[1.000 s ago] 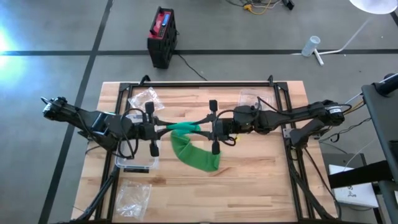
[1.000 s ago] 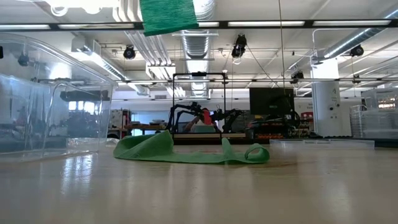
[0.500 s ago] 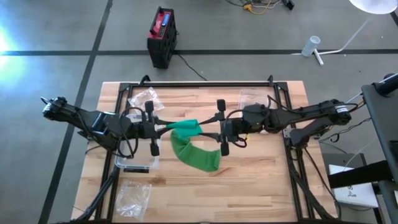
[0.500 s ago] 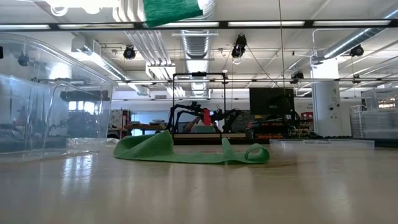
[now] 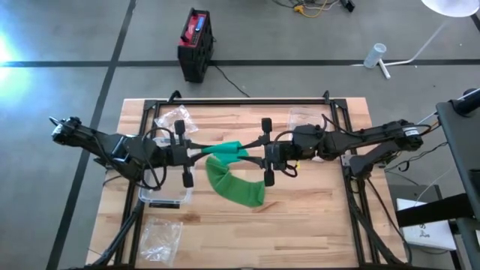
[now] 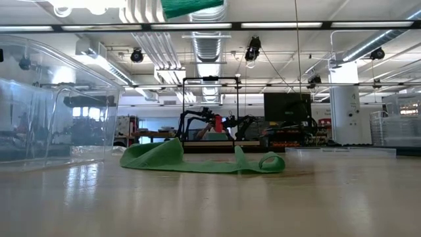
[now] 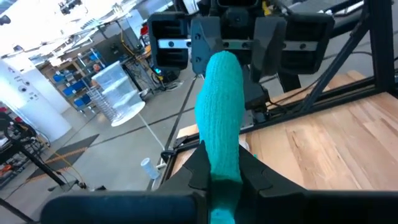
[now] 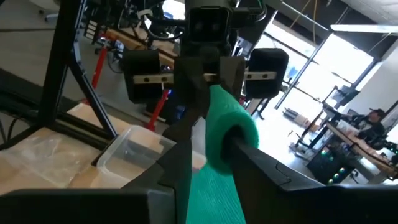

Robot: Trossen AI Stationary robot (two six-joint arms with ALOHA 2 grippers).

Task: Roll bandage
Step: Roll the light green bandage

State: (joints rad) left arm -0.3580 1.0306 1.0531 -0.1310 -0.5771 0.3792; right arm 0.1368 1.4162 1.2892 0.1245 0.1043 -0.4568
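Observation:
The green bandage is partly wound into a roll [image 5: 226, 152], held in the air over the table's middle between my two grippers. A separate green cloth lies in a slack heap [image 5: 238, 189] [image 6: 197, 160] on the wood. My left gripper [image 5: 201, 154] [image 7: 222, 169] is shut on the roll's left end. My right gripper [image 5: 253, 155] [image 8: 214, 149] is part open at its right end. In the low view only the roll's underside [image 6: 192, 6] shows at the top edge. My left gripper pinches the roll's left end [image 7: 222, 155] between its two fingers. They come level from the table's left and lie along the roll, which stands out beyond them, clear of the table. My right gripper meets the roll's right end [image 8: 231, 132] level from the table's right. One fingertip [image 8: 245, 146] sits at the hollow of the end face. The other finger [image 8: 181, 158] lies along the outside. The separate cloth lies slack below.
A clear plastic box [image 5: 166, 196] [image 6: 46, 105] stands near the left arm. Crumpled plastic bags lie at the far left [image 5: 176, 116], the far right [image 5: 307, 118] and the near left [image 5: 160, 236]. A black frame rail [image 5: 240, 101] borders the table.
My right gripper has gone a little toward the table's right edge and slightly up. The roll has risen with it, so less green shows at the top of the low view. The heap on the table has stayed where it was.

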